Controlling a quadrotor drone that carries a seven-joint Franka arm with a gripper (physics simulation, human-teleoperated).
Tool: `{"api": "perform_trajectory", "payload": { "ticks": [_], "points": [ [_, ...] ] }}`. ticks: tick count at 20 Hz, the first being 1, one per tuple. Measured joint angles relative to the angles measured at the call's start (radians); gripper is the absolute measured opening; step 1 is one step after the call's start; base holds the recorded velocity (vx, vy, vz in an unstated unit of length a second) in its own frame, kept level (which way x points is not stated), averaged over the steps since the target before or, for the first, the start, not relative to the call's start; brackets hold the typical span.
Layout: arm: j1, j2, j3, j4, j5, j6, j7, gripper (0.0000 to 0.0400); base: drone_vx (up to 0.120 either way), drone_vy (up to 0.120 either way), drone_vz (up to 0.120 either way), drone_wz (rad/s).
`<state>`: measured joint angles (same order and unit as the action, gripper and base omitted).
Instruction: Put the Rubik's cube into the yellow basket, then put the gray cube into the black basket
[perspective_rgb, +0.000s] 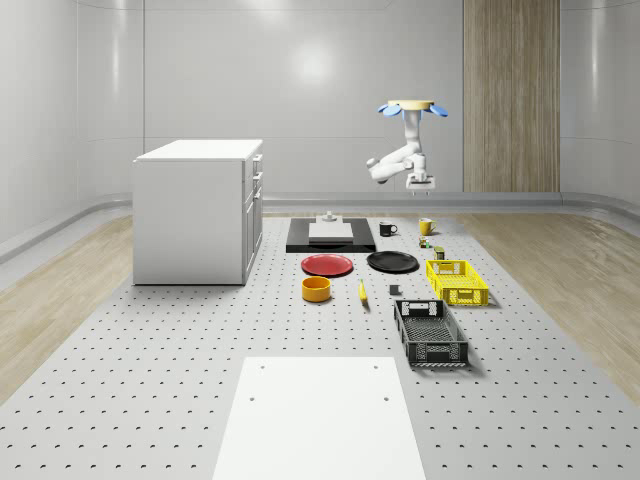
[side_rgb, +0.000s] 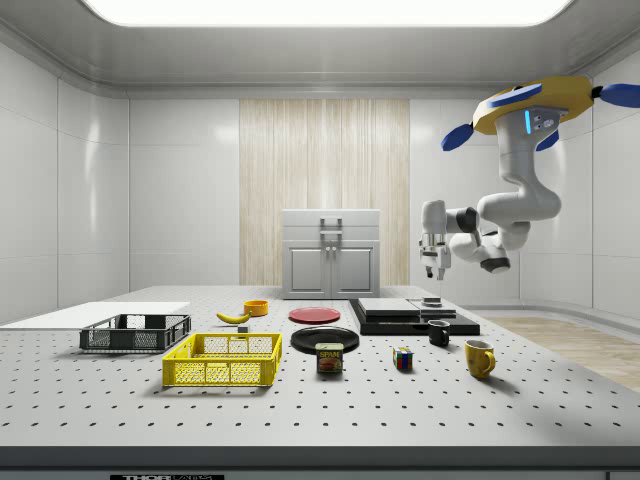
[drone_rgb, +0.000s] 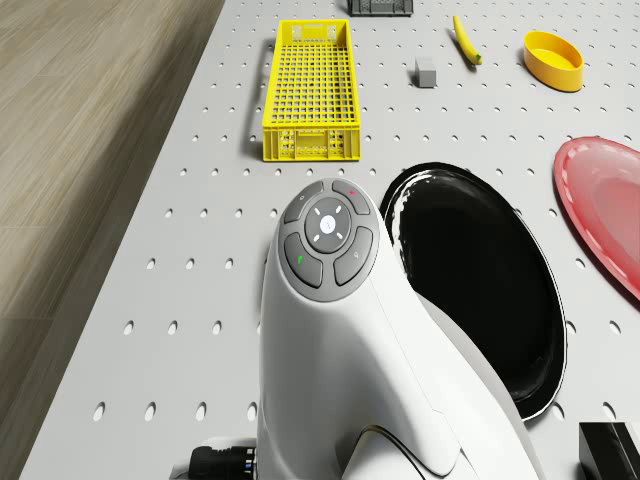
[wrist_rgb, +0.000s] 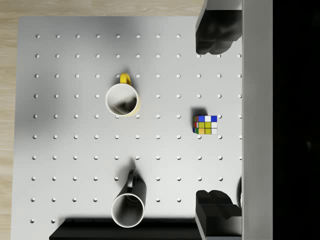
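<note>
The Rubik's cube (wrist_rgb: 205, 124) lies on the table (wrist_rgb: 75, 150) near its far edge, beside the yellow mug (wrist_rgb: 123, 99), well below the gripper (wrist_rgb: 216, 125). The wide-open, empty fingers (wrist_rgb: 215, 35) bracket it from above. The drone (side_rgb: 535, 105) hovers high above that edge.

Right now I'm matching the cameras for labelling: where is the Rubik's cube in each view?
Whole-scene view: the Rubik's cube sits on the table just in front of the yellow mug.
Side view: the cube is on the table between the can and the yellow mug.
Wrist view: the cube lies near the yellow mug.
Shared landmark: the yellow mug.
</note>
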<state>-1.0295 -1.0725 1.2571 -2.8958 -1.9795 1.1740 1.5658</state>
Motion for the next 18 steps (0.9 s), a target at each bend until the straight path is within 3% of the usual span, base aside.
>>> {"api": "perform_trajectory", "payload": {
  "ticks": [13, 18],
  "points": [
    [-0.039, -0.071, 0.03, 0.004, 0.032, 0.053, 0.033, 0.04, 0.12, 0.0, -0.12, 0.0],
    [-0.048, -0.096, 0.038, 0.006, 0.045, 0.075, 0.042, 0.04, 0.016, 0.0, -0.12, 0.0]
  ]
}}
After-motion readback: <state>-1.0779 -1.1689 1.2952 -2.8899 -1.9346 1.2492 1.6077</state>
